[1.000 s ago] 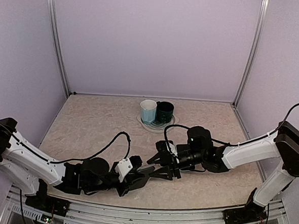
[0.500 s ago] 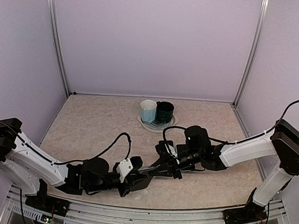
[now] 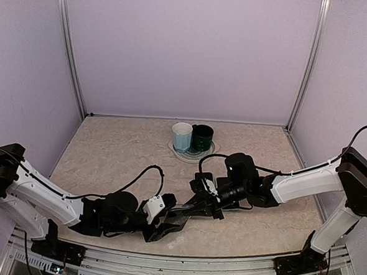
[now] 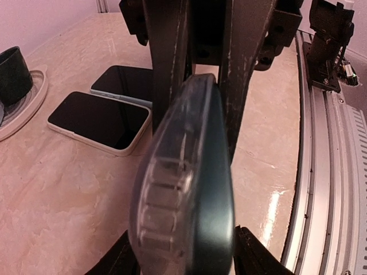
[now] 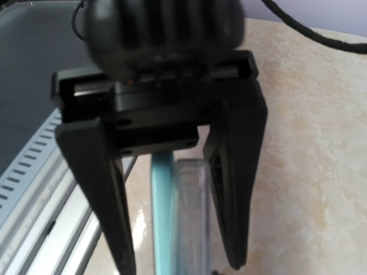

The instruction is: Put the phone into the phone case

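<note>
My right claw pinches the phone (image 4: 213,189) against the phone case (image 4: 163,195), edge-up over the table (image 4: 69,189); the left claw straddles them, opening, so I'd keep the right one squeezing.

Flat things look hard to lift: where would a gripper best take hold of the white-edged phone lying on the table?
The white-edged phone lies flat, screen up, so only its thin sides offer purchase: probably grip across the two long edges, coming straight down. The blue-edged phone sits close along one, leaving that finger little room.
</note>
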You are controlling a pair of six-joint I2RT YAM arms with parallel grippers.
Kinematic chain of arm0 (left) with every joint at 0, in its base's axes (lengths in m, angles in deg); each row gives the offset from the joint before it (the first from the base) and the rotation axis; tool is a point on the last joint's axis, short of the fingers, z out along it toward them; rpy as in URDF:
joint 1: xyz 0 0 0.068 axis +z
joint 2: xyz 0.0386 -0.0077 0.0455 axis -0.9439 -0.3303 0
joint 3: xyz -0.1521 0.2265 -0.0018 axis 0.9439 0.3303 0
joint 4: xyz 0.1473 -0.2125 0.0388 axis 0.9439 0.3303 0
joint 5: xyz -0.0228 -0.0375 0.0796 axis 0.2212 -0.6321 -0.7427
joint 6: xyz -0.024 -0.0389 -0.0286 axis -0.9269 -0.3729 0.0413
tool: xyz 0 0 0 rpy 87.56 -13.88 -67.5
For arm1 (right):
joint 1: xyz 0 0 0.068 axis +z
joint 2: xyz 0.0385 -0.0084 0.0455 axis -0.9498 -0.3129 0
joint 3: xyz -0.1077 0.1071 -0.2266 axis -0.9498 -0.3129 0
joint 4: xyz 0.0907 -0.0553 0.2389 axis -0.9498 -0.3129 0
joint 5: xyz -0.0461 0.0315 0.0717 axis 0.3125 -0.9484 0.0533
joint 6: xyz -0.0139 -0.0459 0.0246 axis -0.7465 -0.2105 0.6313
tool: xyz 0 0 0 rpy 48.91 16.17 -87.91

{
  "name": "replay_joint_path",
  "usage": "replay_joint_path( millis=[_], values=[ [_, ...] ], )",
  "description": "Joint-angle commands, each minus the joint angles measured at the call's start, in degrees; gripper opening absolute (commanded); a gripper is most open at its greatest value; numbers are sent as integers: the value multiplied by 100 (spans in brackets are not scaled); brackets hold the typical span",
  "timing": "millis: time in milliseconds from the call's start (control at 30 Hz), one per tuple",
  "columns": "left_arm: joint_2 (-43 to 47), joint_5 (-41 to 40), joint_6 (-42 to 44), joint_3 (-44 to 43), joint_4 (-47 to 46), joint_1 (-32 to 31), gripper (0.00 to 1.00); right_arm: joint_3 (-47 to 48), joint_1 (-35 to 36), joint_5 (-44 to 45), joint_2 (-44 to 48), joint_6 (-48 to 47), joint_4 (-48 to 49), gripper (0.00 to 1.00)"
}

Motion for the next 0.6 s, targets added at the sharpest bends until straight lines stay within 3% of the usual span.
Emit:
replay_joint_path(
  millis=[0, 167, 467, 567],
  values=[
    [417, 203, -15, -32, 536, 73, 57, 11, -9, 123, 253, -243, -468, 0],
    [766, 109, 59, 114, 653, 146, 59, 56, -18, 59, 316, -350, -581, 0],
    [321, 452, 196, 2, 340, 229, 36, 58, -21, 7, 435, -502, -591, 0],
    [198, 654, 196, -57, 93, 230, 35, 103, -20, -66, 420, -557, -670, 0]
  ],
)
